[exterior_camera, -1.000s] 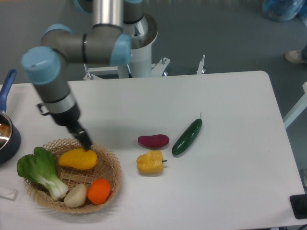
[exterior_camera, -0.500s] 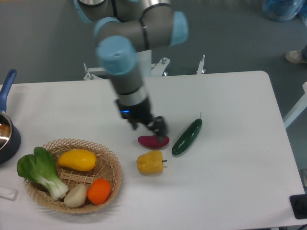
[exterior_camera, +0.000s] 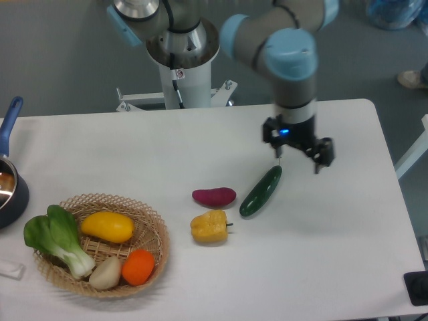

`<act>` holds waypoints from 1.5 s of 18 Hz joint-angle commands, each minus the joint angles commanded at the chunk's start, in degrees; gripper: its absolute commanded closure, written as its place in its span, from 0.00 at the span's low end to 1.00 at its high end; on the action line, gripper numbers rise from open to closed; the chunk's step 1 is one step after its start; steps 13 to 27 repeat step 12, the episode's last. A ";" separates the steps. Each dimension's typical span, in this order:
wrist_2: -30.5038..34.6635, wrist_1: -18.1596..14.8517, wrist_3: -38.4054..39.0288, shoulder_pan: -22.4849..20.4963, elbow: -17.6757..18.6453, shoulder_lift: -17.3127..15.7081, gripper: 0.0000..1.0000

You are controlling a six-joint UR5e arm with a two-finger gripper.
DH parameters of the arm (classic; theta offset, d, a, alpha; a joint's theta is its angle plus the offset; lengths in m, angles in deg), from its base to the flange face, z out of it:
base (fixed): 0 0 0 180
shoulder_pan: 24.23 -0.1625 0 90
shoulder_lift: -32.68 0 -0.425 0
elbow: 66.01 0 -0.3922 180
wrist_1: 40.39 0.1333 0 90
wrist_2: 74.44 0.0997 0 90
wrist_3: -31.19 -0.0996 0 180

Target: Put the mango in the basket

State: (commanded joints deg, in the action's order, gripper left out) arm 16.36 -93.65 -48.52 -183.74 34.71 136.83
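The basket (exterior_camera: 157, 231) sits at the near left of the white table (exterior_camera: 348, 254), and its load matches the earlier frames: the mango (exterior_camera: 107, 227) lies inside it toward the back, with an orange (exterior_camera: 138, 266) and a pale onion-like bulb (exterior_camera: 105, 273) at the front and a bok choy (exterior_camera: 55, 239) along the left side. Nothing touches the mango. Just right of the basket, the yellow bell pepper (exterior_camera: 210, 226) has not moved, nor has the purple sweet potato (exterior_camera: 214, 196) just behind it, or the cucumber (exterior_camera: 261, 190) slanting up to the right.

What has changed is the arm. A second ago its tip stood at the mango in the basket; half a second ago it was over the sweet potato; now the gripper (exterior_camera: 298, 162) has swung well to the right and hovers just beyond the cucumber's far end. Its two fingers are spread apart and hold nothing. The wrist points down at a slight tilt, the forearm rising from it and bending back left toward the base (exterior_camera: 182, 60) behind the table. At the far left edge, a dark blue pot (exterior_camera: 9, 194) with a blue handle is partly cut off.
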 joint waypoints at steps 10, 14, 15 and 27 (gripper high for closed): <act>-3.00 0.35 -3.88 -1.51 -0.79 3.87 0.00; -2.91 0.35 -3.88 -1.59 -0.79 3.87 0.00; -2.91 0.35 -3.88 -1.59 -0.79 3.87 0.00; -2.91 0.35 -3.88 -1.59 -0.79 3.87 0.00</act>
